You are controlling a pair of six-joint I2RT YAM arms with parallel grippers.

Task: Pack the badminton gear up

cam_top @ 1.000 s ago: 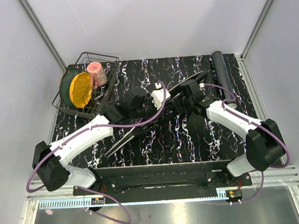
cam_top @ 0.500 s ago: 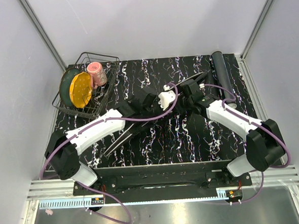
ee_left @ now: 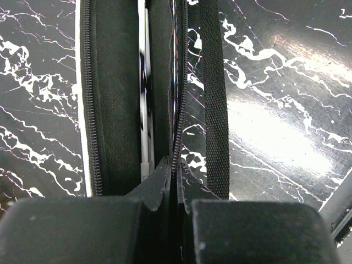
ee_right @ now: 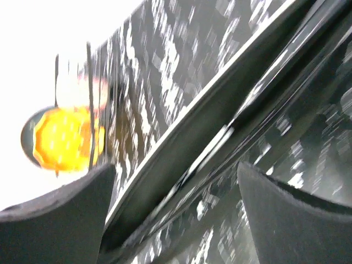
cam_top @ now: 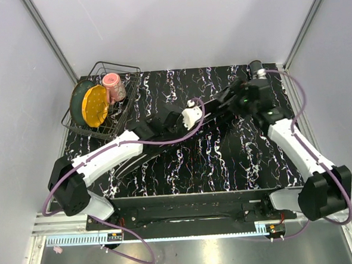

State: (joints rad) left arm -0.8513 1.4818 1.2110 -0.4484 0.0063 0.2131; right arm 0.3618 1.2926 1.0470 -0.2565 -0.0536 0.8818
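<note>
1. As the left end effector (ee_left: 175, 171) snaps shut on the zipper edge of the black bag (ee_left: 113, 88), the hold on the bag passes from one arm to the other. A moment earlier these jaws stood partly open.
2. Just beyond the pinch, the bag's mouth lies unzipped. A thin black-and-white shaft, seemingly the racket (ee_left: 144, 110), rests inside between the two zipper lines. A webbing strap (ee_left: 213, 93) runs alongside, over the marbled surface (cam_top: 225, 159).
3. Farther along the bag, which stretches diagonally across the middle of the surface, the right end effector (ee_right: 175, 165) has let go. Its fingers now stand wide apart with nothing between them, and its blurred wrist view suggests the arm is in motion.
4. The right arm has swung away from the bag's middle toward the far right corner. There the end of the long black tube (cam_top: 256, 65) shows just beyond its wrist, with the rest of the tube hidden under the arm.
5. The handover appears to free the right arm for the tube while the left arm keeps hold of the bag's edge. Packing looks only partly done, with the bag not yet zipped and no shuttlecock in view.
6. At the far left, the wire basket (cam_top: 121, 70) with its yellow plate (cam_top: 95, 106) and pink cup (cam_top: 113, 87) stands well apart.
</note>
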